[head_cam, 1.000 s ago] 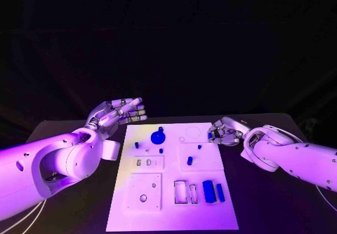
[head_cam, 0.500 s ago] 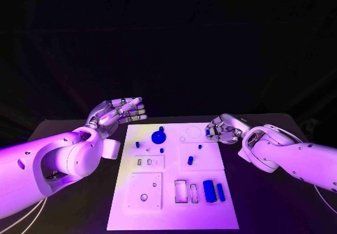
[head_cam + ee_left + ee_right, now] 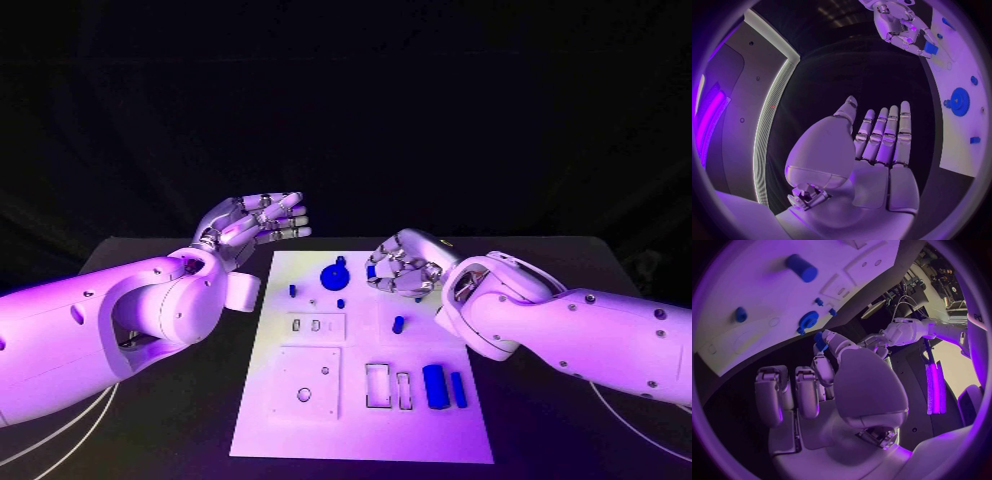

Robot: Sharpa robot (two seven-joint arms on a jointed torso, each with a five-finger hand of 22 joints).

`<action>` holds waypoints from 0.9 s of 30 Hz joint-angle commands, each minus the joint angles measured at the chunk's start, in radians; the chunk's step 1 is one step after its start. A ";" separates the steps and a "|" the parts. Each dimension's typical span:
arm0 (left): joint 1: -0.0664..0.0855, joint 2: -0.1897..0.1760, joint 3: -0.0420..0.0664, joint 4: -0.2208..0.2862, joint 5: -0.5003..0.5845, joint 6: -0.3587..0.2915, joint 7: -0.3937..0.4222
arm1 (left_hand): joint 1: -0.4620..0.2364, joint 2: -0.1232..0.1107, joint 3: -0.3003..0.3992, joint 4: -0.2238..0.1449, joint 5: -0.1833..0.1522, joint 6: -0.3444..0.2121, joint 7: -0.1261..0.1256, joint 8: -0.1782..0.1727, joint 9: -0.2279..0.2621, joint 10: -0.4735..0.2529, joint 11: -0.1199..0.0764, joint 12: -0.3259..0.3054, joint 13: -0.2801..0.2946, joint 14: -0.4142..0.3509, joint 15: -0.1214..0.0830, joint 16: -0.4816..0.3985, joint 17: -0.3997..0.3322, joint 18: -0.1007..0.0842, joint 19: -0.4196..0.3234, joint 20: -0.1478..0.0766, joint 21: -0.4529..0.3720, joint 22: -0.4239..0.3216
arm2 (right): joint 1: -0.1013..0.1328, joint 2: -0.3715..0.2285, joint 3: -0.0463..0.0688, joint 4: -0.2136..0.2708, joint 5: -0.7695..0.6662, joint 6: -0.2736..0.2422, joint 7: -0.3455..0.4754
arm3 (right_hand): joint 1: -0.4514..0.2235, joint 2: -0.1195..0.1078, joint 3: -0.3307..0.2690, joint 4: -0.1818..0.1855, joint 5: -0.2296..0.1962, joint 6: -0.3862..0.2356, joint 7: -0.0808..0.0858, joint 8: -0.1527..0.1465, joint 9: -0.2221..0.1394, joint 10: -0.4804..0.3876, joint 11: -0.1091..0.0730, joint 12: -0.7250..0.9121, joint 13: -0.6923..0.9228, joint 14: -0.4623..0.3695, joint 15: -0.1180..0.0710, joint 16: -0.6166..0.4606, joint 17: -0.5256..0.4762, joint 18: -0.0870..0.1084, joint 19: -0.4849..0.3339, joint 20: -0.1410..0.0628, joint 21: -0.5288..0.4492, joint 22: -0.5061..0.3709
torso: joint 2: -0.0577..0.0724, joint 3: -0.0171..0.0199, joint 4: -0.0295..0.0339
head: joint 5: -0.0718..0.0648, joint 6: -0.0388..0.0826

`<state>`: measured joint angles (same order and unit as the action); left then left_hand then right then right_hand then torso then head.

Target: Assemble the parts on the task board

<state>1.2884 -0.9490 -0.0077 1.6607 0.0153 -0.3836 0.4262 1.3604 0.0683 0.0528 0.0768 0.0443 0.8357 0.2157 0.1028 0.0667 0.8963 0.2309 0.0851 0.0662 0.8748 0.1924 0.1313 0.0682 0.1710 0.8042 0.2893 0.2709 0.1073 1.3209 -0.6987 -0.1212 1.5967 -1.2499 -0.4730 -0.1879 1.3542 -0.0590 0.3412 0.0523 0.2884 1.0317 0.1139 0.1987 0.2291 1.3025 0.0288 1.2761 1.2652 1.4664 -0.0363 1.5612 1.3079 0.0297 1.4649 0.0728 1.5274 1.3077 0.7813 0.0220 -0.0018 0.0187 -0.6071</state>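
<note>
the small blue part (image 3: 372, 271) i'm working with sits pinched in the fingertips of my right hand (image 3: 402, 265), held above the far end of the task board (image 3: 361, 440), just right of the blue gear (image 3: 333, 276). in the left wrist view that same piece (image 3: 930, 48) shows between the right hand's (image 3: 901, 25) curled fingers. other blue pieces i see on the board: a short peg (image 3: 398, 324) near the middle and two bars (image 3: 444, 387) at the near right. my left hand (image 3: 257, 222) hovers off the board's far left corner, palm sideways, fingers straight and close together, holding nothing.
</note>
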 commanded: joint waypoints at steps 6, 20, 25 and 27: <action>-0.001 0.020 -0.001 -0.022 0.001 0.026 0.005 | 0.008 -0.001 -0.001 -0.005 0.005 -0.006 0.070 -0.006 0.000 -0.007 0.001 -0.004 -0.001 -0.005 0.000 -0.004 -0.001 0.004 -0.006 -0.001 -0.002 -0.001 | -0.033 0.092 -0.010 -0.030 -0.128 0.012 -0.073 | -0.001 0.006 0.004 -0.003 -0.010 -0.007 -0.001 0.026 0.030 -0.004 0.004 -0.002 0.001 0.101 -0.002 0.002 0.251 -0.014 0.077 -0.005 -0.003 0.209 | -0.010 -0.0043 0.0056 | 0.021 -0.014; -0.001 0.022 -0.001 -0.022 0.001 0.028 0.005 | 0.008 -0.001 -0.001 -0.005 0.005 -0.006 0.070 -0.006 0.000 -0.007 0.001 -0.004 -0.001 -0.005 0.000 -0.004 -0.001 0.004 -0.006 -0.001 -0.002 -0.001 | -0.087 0.173 -0.016 -0.077 -0.210 0.058 -0.097 | -0.011 0.003 0.001 0.000 -0.011 -0.011 0.001 0.028 0.032 -0.004 0.006 -0.002 0.001 0.101 -0.001 0.002 0.251 -0.014 0.076 -0.005 -0.004 0.209 | -0.007 -0.0042 0.0023 | 0.036 -0.030; -0.001 0.021 -0.001 -0.021 0.001 0.028 0.005 | 0.007 -0.001 -0.001 -0.005 0.006 -0.007 0.070 -0.006 0.000 -0.008 0.001 -0.005 -0.001 -0.006 0.001 -0.005 -0.001 0.004 -0.006 -0.001 -0.003 -0.001 | -0.096 0.187 -0.017 -0.086 -0.224 0.069 -0.102 | -0.013 0.002 0.000 0.000 -0.011 -0.012 0.001 0.028 0.032 -0.005 0.006 -0.003 0.001 0.101 0.000 0.002 0.251 -0.014 0.077 -0.004 -0.004 0.209 | -0.005 -0.0033 0.0031 | 0.037 -0.036; -0.001 0.021 -0.001 -0.020 0.001 0.028 0.004 | 0.007 -0.001 -0.001 -0.005 0.006 -0.007 0.070 -0.006 0.000 -0.008 0.001 -0.005 -0.001 -0.006 0.001 -0.005 -0.001 0.004 -0.006 -0.001 -0.003 -0.001 | -0.100 0.192 -0.018 -0.089 -0.229 0.074 -0.103 | -0.014 0.000 0.000 0.000 -0.011 -0.013 0.001 0.028 0.032 -0.005 0.006 -0.003 0.001 0.101 0.000 0.002 0.251 -0.014 0.076 -0.004 -0.004 0.209 | -0.006 -0.0032 0.0035 | 0.040 -0.039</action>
<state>1.2875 -0.9284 -0.0091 1.6376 0.0159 -0.3780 0.4235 1.3604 0.0683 0.0528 0.0768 0.0443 0.8357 0.2156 0.1028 0.0668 0.8963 0.2308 0.0851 0.0663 0.8747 0.1924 0.1313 0.0682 0.1709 0.8042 0.2893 0.2709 0.1074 1.2237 -0.5100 -0.1388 1.5099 -1.4381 -0.4238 -0.2740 1.3501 -0.0552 0.3408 0.0523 0.2780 1.0164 0.1192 0.1999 0.2294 1.2988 0.0325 1.2761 1.2662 1.4664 -0.0362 1.5612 1.3076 0.0297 1.4648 0.0731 1.5274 1.3074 0.7752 0.0181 0.0010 0.0564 -0.6427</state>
